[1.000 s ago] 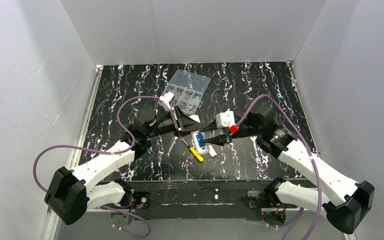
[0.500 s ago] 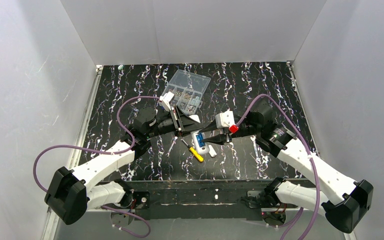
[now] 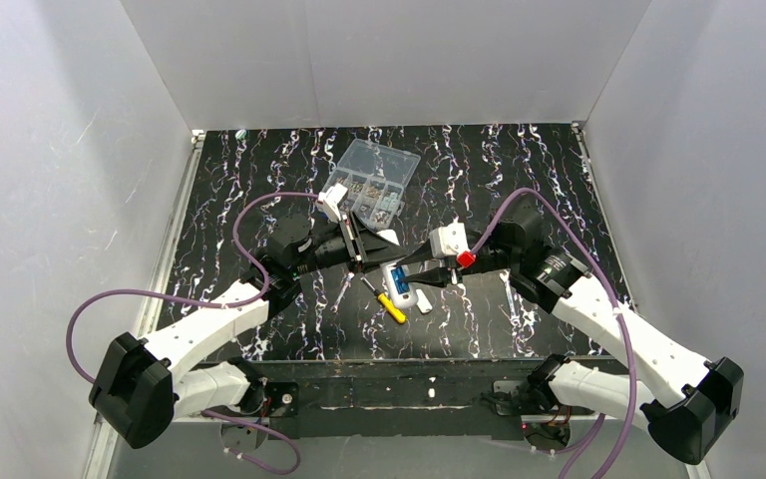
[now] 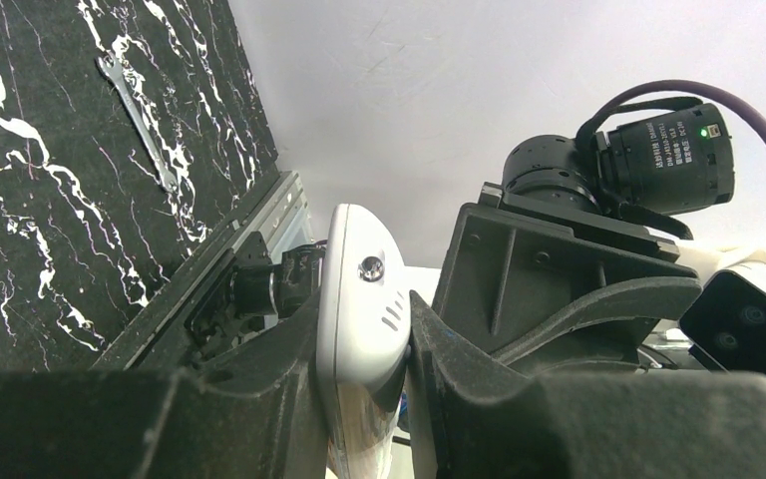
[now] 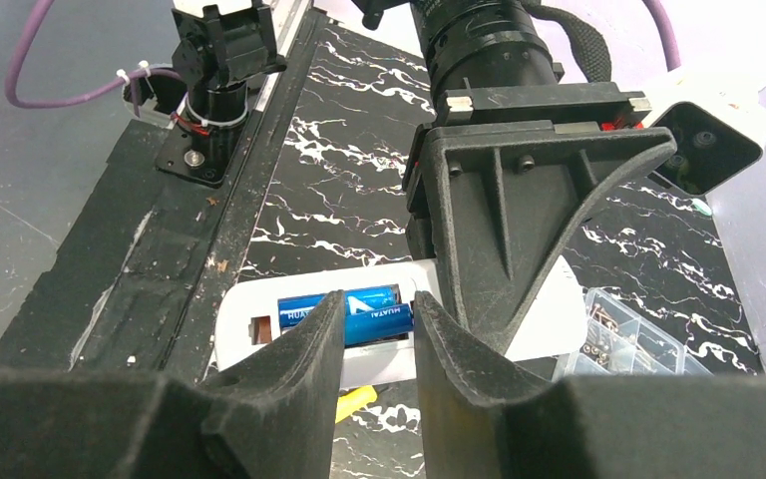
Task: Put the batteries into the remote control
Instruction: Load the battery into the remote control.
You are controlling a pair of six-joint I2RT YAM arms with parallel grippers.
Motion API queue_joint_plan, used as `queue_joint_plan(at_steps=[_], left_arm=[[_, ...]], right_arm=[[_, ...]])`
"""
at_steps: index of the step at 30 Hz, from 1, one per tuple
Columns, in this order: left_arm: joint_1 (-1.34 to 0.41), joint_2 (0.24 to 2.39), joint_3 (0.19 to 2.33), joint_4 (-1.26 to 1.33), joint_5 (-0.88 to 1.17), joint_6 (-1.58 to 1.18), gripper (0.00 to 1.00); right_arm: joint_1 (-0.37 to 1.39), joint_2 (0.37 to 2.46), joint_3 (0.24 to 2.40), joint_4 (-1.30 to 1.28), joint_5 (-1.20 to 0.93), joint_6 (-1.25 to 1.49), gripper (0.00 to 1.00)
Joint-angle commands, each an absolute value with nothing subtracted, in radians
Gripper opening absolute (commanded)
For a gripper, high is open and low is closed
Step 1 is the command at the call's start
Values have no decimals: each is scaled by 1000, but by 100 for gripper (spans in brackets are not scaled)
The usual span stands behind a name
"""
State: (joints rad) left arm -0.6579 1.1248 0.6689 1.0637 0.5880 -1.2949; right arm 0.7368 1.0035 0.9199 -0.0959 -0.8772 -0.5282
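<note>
Left gripper (image 4: pixel 364 334) is clamped tight on one rounded end of the remote control (image 3: pixel 409 292), which is mid-table with its battery bay facing up. Two blue batteries (image 5: pixel 379 321) lie in the bay. Right gripper (image 5: pixel 379 307) hangs over them, jaws a narrow gap apart astride one cell; can't tell if it's pinched. Screwdriver (image 3: pixel 390 303) at the remote's 7 o'clock, small white cover (image 3: pixel 423 301) at 5, clear box (image 3: pixel 371 180) at 12.
</note>
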Motion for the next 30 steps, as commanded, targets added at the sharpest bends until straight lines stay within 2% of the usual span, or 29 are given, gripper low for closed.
queue_joint_plan(at_steps=[1, 30], left_arm=[[-663, 1106, 718, 1155, 630, -1317, 0], [-663, 1108, 734, 1156, 620, -1322, 0]], right_arm=[[729, 1003, 943, -116, -887, -566, 38], [728, 1022, 939, -303, -904, -641, 26]])
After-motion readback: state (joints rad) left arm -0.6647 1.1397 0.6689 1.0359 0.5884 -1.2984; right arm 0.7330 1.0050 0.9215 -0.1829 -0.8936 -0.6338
